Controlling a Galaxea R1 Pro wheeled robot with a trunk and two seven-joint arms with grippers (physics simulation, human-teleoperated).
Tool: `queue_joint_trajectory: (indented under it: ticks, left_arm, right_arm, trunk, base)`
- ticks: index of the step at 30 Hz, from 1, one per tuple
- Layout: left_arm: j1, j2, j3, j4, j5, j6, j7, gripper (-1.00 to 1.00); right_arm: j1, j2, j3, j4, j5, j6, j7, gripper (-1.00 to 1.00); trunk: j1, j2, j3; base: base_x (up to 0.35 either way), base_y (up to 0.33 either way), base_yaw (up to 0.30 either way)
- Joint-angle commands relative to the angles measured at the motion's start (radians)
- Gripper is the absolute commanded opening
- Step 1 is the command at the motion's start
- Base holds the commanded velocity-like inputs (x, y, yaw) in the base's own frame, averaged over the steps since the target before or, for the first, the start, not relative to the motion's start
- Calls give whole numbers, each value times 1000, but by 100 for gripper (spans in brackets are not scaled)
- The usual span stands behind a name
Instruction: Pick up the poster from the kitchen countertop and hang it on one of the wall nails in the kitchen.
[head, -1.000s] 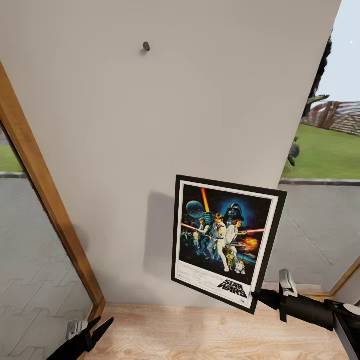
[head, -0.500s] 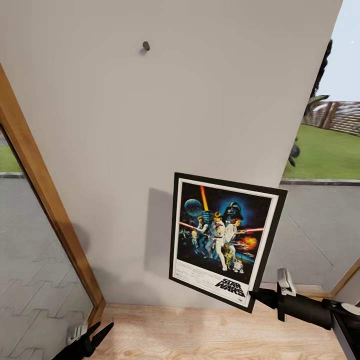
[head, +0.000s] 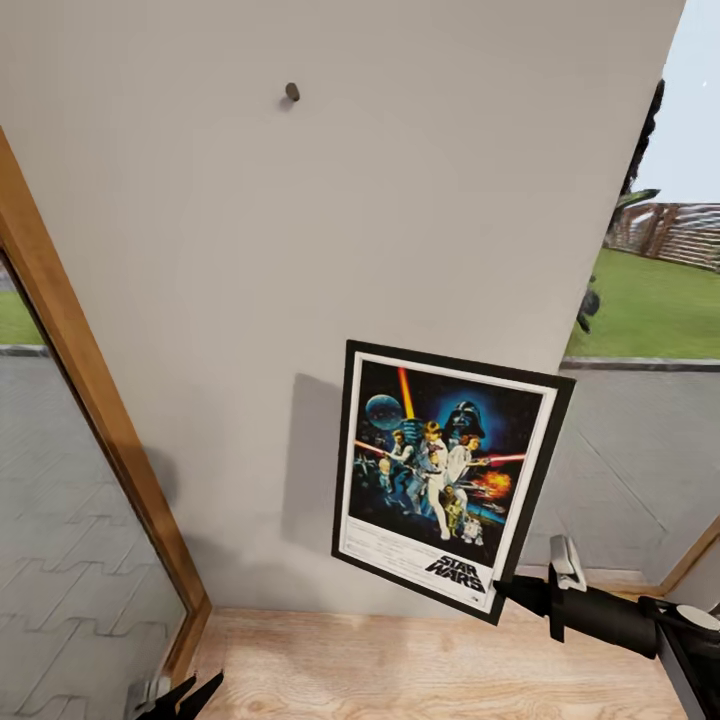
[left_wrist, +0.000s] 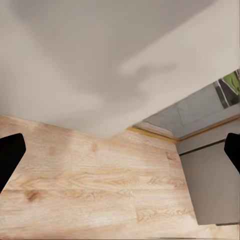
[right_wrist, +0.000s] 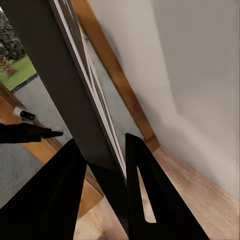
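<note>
Poster (head: 445, 478), flat, black-framed, pinched by right fingers (head: 512, 592).

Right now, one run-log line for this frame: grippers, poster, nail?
right gripper: shut on poster lower corner | poster: tilted, before wall, unhung | nail: bare, above-left of poster | left gripper: open, low, holding nothing

Bright, even daylight here; the poster (head: 448, 478) throws a soft grey shadow leftward onto the pale wall (head: 400, 200), and every render stays sharp, glare-free.
</note>
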Motion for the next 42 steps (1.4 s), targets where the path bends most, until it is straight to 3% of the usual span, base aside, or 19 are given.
queue_joint_trajectory:
  ticks: [1,5,8,9,12,14,16,18,20,21,23,24,26,30,32,36,37,38,42]
  left_arm:
    - [2,0,9,1,-8,-5,-2,100]
    - [13,0,8,3,-8,-5,2,100]
    - [16,0,9,3,-8,-5,3,100]
    - [17,0,9,3,-8,-6,4,100]
    - [18,1,9,2,-8,-6,3,100]
    - [18,4,9,2,-8,-7,2,100]
    - [18,4,9,2,-8,-10,0,100]
    - [18,6,9,2,-8,-13,-3,100]
    - [18,8,9,2,-9,-14,-4,100]
    - [18,8,9,2,-9,-14,-4,100]
    - [18,8,8,3,-9,-14,-4,100]
    - [18,8,8,3,-9,-14,-4,100]
    - [18,8,8,3,-9,-14,-2,100]
    - [19,8,7,3,-9,-14,1,100]
    - [19,8,7,3,-9,-14,2,100]
    - [19,6,7,3,-10,-14,4,100]
    - [19,6,7,3,-10,-14,4,100]
    - [19,6,7,3,-10,-14,4,100]
    - [19,6,7,3,-10,-14,4,100]
  right_arm:
    - [-1,0,3,-2,-4,12,4,-100]
    - [-8,8,22,-39,-8,33,3,-100]
    - [-18,17,32,-119,-8,120,1,-100]
    - [-67,28,43,-205,-9,238,0,-100]
    - [-110,32,64,-231,-8,294,0,-100]
    - [-184,33,92,-249,-7,390,0,-100]
    - [-216,34,100,-253,-7,423,0,-100]
    - [-287,35,126,-256,-5,486,-1,-100]
    - [-398,36,173,-258,-1,590,-5,-100]
    - [-398,36,173,-258,-1,590,-5,-100]
    - [-462,47,205,-258,1,634,-14,-100]
    - [-506,62,235,-257,3,662,-29,-100]
    - [-642,124,299,-249,6,707,-115,-100]
    - [-750,175,349,-205,6,718,-147,-100]
    - [-785,189,357,-175,7,719,-153,-100]
    - [-911,227,370,-53,9,722,-185,-100]
    - [-911,227,370,-53,9,722,-185,-100]
    - [-1006,257,384,42,8,722,-219,-100]
    - [-1110,299,390,175,8,720,-284,-100]
  trunk:
    - [1,-2,-2]
    - [1,-2,-2]
    - [1,-2,-2]
    - [1,-2,-2]
    - [1,-2,-2]
    - [1,-2,-2]
    - [1,-2,-2]
    - [1,-2,-2]
    - [1,-2,-2]
    - [1,-2,-2]
    - [1,-2,-2]
    - [1,-2,-2]
    - [1,-2,-2]
    - [1,-2,-2]
    - [1,-2,-2]
    - [1,-2,-2]
    - [1,-2,-2]
    - [1,-2,-2]
    - [1,-2,-2]
  base:
    - [0,0,0]
    - [0,0,0]
    - [0,0,0]
    - [0,0,0]
    - [0,0,0]
    - [0,0,0]
    - [0,0,0]
    - [0,0,0]
    - [0,0,0]
    - [0,0,0]
    - [0,0,0]
    - [0,0,0]
    - [0,0,0]
    - [0,0,0]
    - [0,0,0]
    - [0,0,0]
    - [0,0,0]
    - [0,0,0]
    - [0,0,0]
